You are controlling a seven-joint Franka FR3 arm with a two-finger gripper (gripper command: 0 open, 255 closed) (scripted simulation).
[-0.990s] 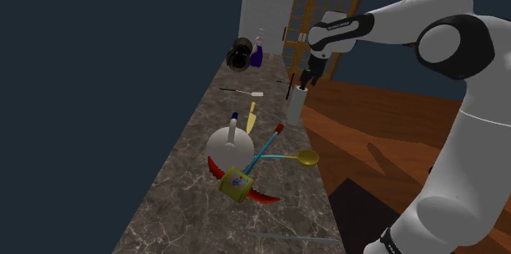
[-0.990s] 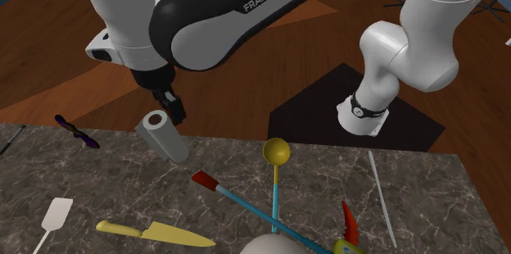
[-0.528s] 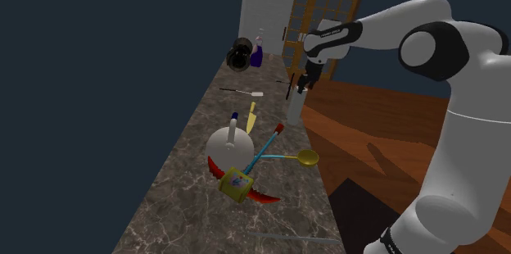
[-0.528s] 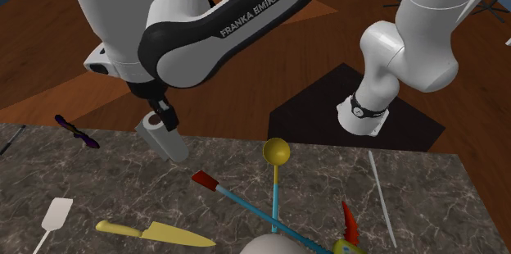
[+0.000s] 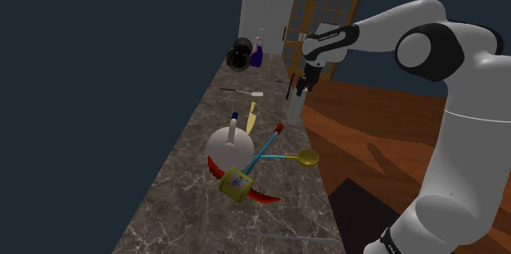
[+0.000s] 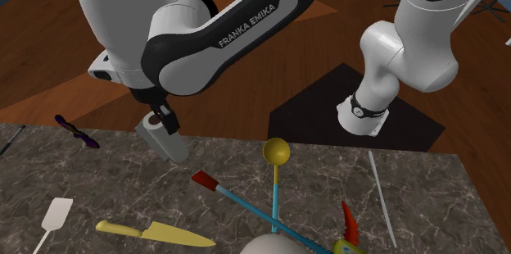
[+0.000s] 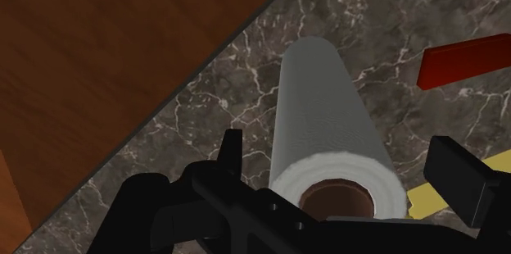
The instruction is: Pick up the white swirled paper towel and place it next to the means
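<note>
In wrist cam, hand [image 7: 339, 147] astride towel [image 7: 323, 105]

A long dark marble countertop [image 5: 176, 207] runs beside a reddish-brown wooden floor [image 5: 377, 121] toward a pale grey wall [image 5: 264, 6] and wood-framed glass-paned doors [image 5: 332, 2], with dark blue surroundings.

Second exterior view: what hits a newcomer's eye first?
The big white Franka arm arching over, its black gripper open astride an upright grey-white paper towel roll at the edge of the dark marble counter, beside the wooden floor. Then the utensil jumble nearer the camera: yellow spoon, yellow knife, blue red-tipped brush.
</note>
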